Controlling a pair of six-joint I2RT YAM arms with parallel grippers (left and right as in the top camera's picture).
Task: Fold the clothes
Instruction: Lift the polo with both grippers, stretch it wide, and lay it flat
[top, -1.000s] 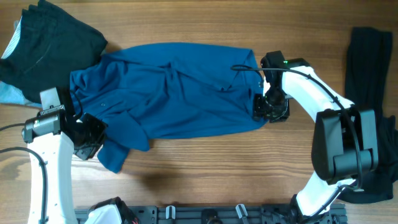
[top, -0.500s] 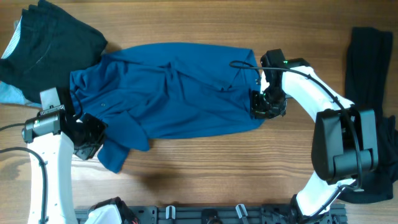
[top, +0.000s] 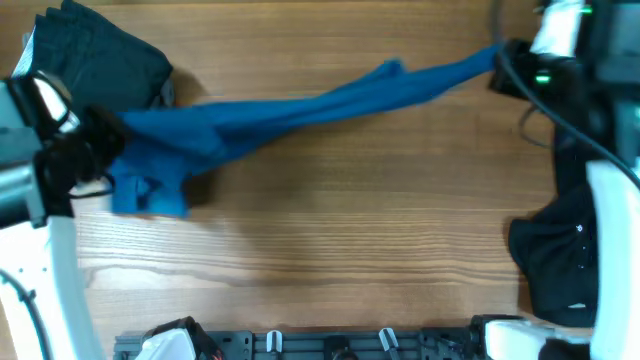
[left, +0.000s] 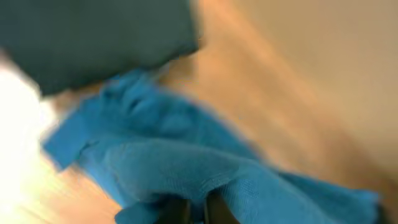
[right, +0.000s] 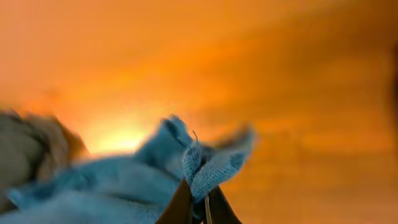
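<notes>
A wooden table (top: 330, 230) with visible grain fills the view. A black rail (top: 300, 349) with pale clips (top: 272, 340) lines its lower edge.

Deep-blue top (top: 300, 105) stretched into a long slanting band, left end bunched, black garment (top: 100, 55) heaped upper left

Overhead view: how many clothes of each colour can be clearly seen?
blue top: 1
black garment: 1
Total: 2. The dark shape near the right edge is too unclear to count.
</notes>
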